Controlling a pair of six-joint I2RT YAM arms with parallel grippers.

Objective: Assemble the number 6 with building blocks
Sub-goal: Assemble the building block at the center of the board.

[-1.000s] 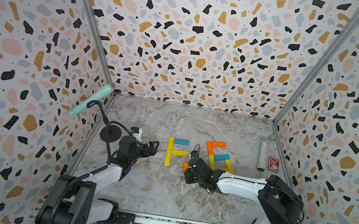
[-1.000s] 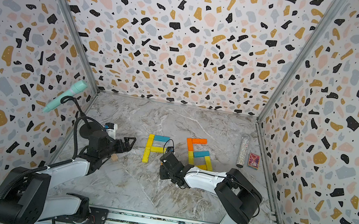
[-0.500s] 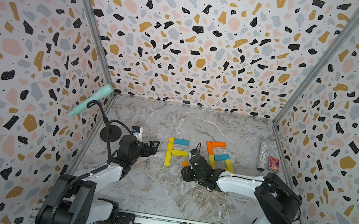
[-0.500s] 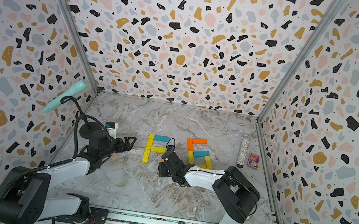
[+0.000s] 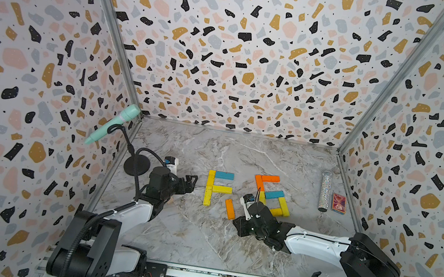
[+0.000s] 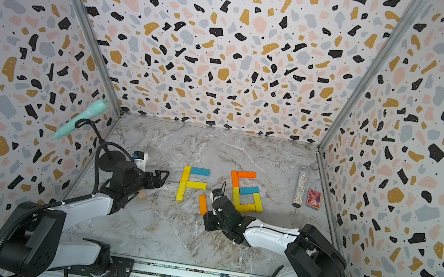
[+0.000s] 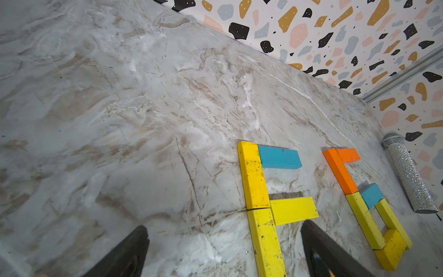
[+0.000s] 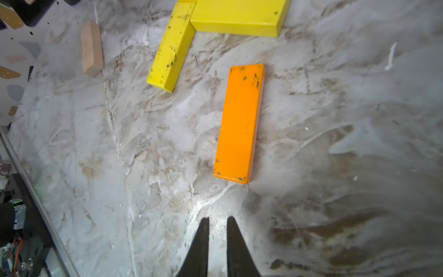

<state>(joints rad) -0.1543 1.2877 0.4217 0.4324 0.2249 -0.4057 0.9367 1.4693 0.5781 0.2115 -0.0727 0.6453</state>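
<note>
Building blocks lie in two flat figures on the marble floor. A yellow and blue F-like shape [image 5: 217, 189] [image 7: 254, 177] is on the left. A 6-like shape [image 5: 274, 194] [image 7: 369, 196] of orange, blue and yellow blocks is on the right. One loose orange block [image 5: 230, 209] [image 8: 239, 122] lies flat between them, nearer the front. My right gripper [image 5: 238, 225] [image 8: 217, 219] sits just short of its near end, nearly shut and holding nothing. My left gripper [image 5: 190, 181] [image 7: 224, 225] hovers wide open left of the F-like shape. A pale wooden block [image 6: 141, 194] [image 8: 91, 48] lies by the left arm.
A glittery tube [image 5: 325, 193] and a small red patterned box [image 5: 338, 203] lie near the right wall. A mint microphone [image 5: 113, 124] on a black stand [image 5: 135, 164] rises at the left wall. Patterned walls close in three sides.
My right gripper has drawn back toward the front, leaving the orange block uncovered on the floor, and its jaws have come together. The left arm has hardly moved.
</note>
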